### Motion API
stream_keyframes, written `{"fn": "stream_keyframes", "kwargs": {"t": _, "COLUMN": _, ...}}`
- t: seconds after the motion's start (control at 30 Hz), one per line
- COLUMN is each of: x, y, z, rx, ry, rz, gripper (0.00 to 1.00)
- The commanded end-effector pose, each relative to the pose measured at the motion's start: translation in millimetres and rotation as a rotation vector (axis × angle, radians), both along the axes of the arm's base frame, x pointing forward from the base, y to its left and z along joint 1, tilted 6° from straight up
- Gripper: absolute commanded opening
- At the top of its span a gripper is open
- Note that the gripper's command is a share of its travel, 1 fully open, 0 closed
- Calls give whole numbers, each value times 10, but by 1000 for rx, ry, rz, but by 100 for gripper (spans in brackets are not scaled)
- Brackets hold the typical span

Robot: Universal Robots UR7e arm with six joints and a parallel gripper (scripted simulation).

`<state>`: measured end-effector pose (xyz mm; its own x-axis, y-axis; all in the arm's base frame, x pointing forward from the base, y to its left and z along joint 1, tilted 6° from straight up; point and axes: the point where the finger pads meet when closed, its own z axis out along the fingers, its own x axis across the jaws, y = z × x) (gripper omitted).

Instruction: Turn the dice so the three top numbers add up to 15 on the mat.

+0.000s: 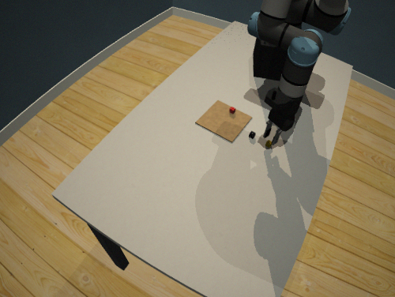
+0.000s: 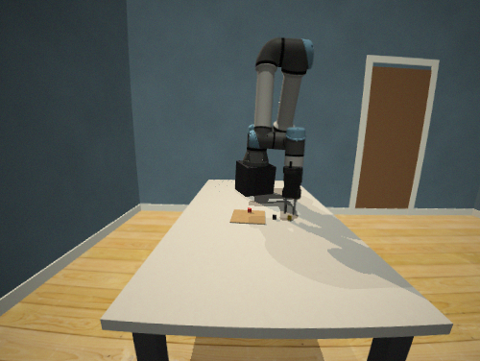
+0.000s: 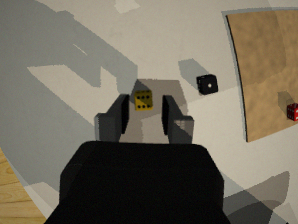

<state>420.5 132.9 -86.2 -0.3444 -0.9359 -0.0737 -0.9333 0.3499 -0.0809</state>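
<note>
The claw (image 1: 272, 136) (image 2: 290, 214) (image 3: 145, 107) is held apart, nothing gripped — if lowered off-centre, the yellow die (image 1: 268, 144) (image 2: 289, 218) (image 3: 143, 100) could be knocked askew.

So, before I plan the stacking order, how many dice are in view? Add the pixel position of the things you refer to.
3: a yellow die (image 1: 268, 144) (image 2: 289, 218) (image 3: 143, 100) and black die (image 1: 252, 134) (image 2: 275, 217) (image 3: 207, 84) on the table (image 1: 138, 178) (image 2: 269, 288) (image 3: 165, 25), a red die (image 1: 232, 110) (image 2: 250, 210) (image 3: 293, 112) on the mat (image 1: 215, 118) (image 2: 247, 218) (image 3: 255, 55).

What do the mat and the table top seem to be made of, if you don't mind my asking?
The mat looks like matt cork or fibreboard: tan, mottled, without shine. The table top could be laminate or painted board, given its pale, faintly speckled, dull surface.
</note>
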Motion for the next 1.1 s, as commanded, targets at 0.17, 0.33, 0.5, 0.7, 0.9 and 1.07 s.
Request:
{"fn": "stream_keyframes", "kwargs": {"t": 0.17, "x": -25, "y": 9, "z": -11, "rx": 1, "ry": 3, "rz": 1, "gripper": 64}}
{"fn": "stream_keyframes", "kwargs": {"t": 0.33, "x": -22, "y": 10, "z": -36, "rx": 1, "ry": 3, "rz": 1, "gripper": 64}}
{"fn": "stream_keyframes", "kwargs": {"t": 0.5, "x": -19, "y": 12, "z": -67, "rx": 1, "ry": 3, "rz": 1, "gripper": 64}}
{"fn": "stream_keyframes", "kwargs": {"t": 0.7, "x": -11, "y": 15, "z": -146, "rx": 1, "ry": 3, "rz": 1, "gripper": 64}}
{"fn": "stream_keyframes", "kwargs": {"t": 0.9, "x": -5, "y": 18, "z": -209, "rx": 1, "ry": 3, "rz": 1, "gripper": 64}}
{"fn": "stream_keyframes", "kwargs": {"t": 1.07, "x": -4, "y": 18, "z": -224, "rx": 1, "ry": 3, "rz": 1, "gripper": 64}}
